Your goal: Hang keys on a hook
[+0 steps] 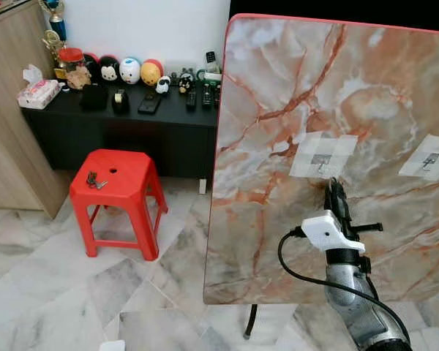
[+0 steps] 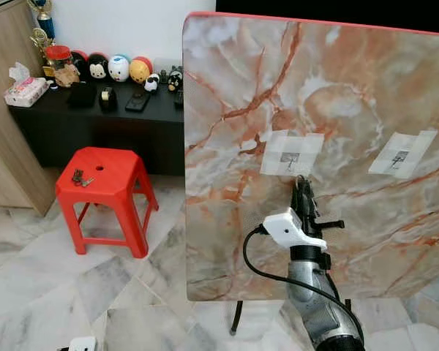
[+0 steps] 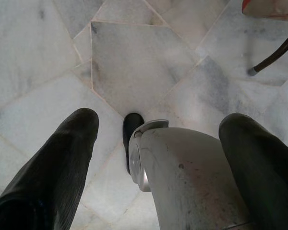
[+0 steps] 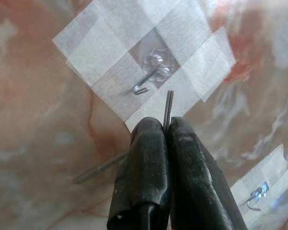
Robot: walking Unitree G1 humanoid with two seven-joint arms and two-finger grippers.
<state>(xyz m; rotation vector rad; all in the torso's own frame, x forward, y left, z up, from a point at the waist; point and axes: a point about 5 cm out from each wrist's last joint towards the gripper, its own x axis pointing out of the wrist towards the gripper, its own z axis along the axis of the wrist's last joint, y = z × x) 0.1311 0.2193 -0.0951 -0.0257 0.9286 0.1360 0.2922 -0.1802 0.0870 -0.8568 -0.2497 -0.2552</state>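
Your right claw (image 4: 166,125) pinches a thin metal key ring (image 4: 168,106) just below the taped clear hook (image 4: 151,73); hanging remains.

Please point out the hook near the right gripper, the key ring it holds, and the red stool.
hook (image 4: 146,82), right wrist view, on its wire shank.
key ring (image 4: 169,106), right wrist view, on the wire above the fingers.
stool (image 1: 128,178), left eye view, on its bare seat.

Head pair downward; wrist cameras close.

My right gripper (image 4: 166,125) pinches a thin key ring (image 4: 168,106) just below the taped hook (image 4: 151,79). More keys (image 1: 95,180) lie on the red stool (image 1: 135,175).
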